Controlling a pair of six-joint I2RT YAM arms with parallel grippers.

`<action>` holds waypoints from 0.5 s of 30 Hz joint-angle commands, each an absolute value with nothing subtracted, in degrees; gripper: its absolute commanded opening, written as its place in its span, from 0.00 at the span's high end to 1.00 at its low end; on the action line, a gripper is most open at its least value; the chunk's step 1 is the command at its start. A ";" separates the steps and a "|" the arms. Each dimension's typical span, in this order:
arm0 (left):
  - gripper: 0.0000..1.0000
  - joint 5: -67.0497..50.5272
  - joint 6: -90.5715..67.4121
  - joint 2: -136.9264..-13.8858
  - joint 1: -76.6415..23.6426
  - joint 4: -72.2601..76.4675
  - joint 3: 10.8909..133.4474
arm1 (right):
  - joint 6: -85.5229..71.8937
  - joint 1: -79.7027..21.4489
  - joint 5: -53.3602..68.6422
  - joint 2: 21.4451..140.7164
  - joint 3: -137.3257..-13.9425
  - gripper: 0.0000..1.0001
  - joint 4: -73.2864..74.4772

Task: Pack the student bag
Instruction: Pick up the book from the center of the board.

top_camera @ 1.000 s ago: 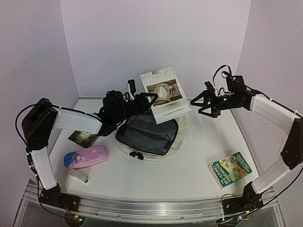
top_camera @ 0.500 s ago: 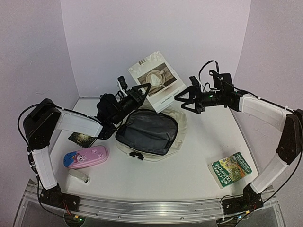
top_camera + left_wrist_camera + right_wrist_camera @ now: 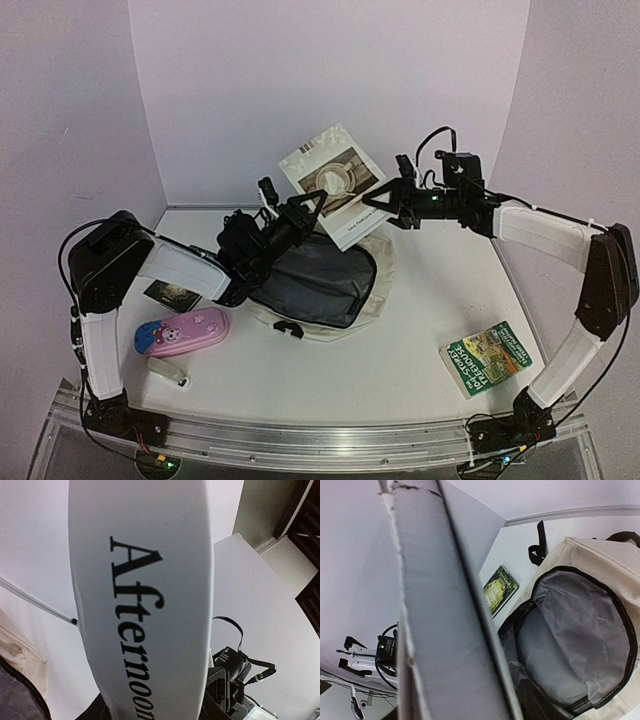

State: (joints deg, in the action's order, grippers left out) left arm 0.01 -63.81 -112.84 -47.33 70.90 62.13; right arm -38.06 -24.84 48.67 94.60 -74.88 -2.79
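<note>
Two of my tools are at the white book [image 3: 335, 180] now, and a moment ago only one was. My left tool [image 3: 305, 207] pinches the book's left edge near the middle and holds it up in the air, tipped more to one side than before. My right tool [image 3: 385, 200] was spread wide and away from the book; it has come over to the book's right edge and its jaws are coming together. I cannot tell if they squeeze the book yet. I think this means both tools can soon steer the book down into the student bag [image 3: 315, 285]. The bag lies in the middle of the tabletop [image 3: 380, 390], right under the book, with its zipper open and its grey inside facing up. Nothing is in it that I can see. Counting from the left: one small dark card [image 3: 175, 294], one pink pencil case [image 3: 182, 332], one little white thing [image 3: 166, 372] that I cannot name, one bag, and two books, the white one in the air and one green book [image 3: 486, 358] lying far to the right.
</note>
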 commanded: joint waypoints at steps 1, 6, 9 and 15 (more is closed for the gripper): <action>0.78 -3.17 -64.06 -111.00 -48.25 74.90 63.08 | -38.77 -25.23 48.77 95.10 -77.18 0.57 -6.58; 0.36 -6.36 -59.73 -105.74 -48.17 65.32 60.62 | -37.02 -25.10 51.49 93.00 -76.00 0.75 -5.60; 0.20 -11.19 -53.55 -101.10 -48.09 51.35 59.69 | -35.45 -24.70 55.39 92.14 -75.88 0.83 -3.37; 0.01 -19.41 -42.76 -88.53 -46.59 27.56 53.56 | -17.24 -24.54 57.66 88.73 -76.50 0.90 17.14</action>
